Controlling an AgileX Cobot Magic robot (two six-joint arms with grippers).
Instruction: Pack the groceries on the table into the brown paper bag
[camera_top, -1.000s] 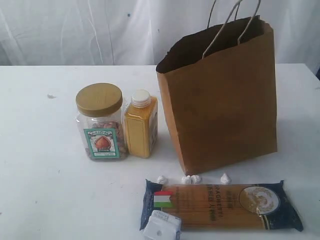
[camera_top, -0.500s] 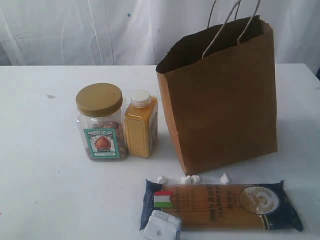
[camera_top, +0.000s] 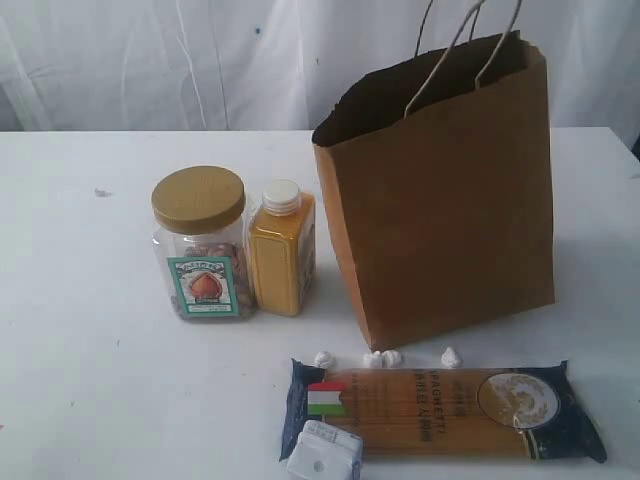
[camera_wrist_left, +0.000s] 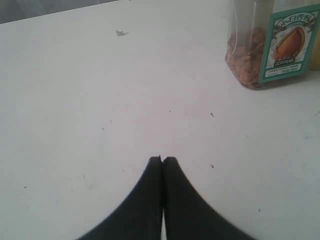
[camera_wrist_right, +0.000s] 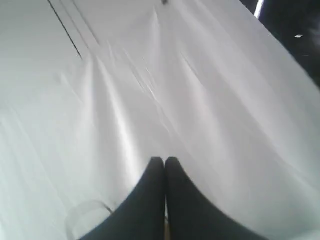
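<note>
My left gripper (camera_wrist_left: 162, 159) is pinched shut on nothing over the table (camera_wrist_left: 75, 100), with the jar (camera_top: 200, 245) ahead of it, upright right beside the bottle (camera_top: 282, 250). Right of those, the bag (camera_top: 445, 190) stands mouth-up so stuff can drop straight in, and the spaghetti packet (camera_top: 440, 410) lies flat in front of it. My right gripper (camera_wrist_right: 164, 159) is closed and empty too.

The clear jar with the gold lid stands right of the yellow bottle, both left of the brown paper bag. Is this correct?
No. The exterior view shows the clear gold-lidded jar left of the yellow bottle, both left of the brown paper bag.
</note>
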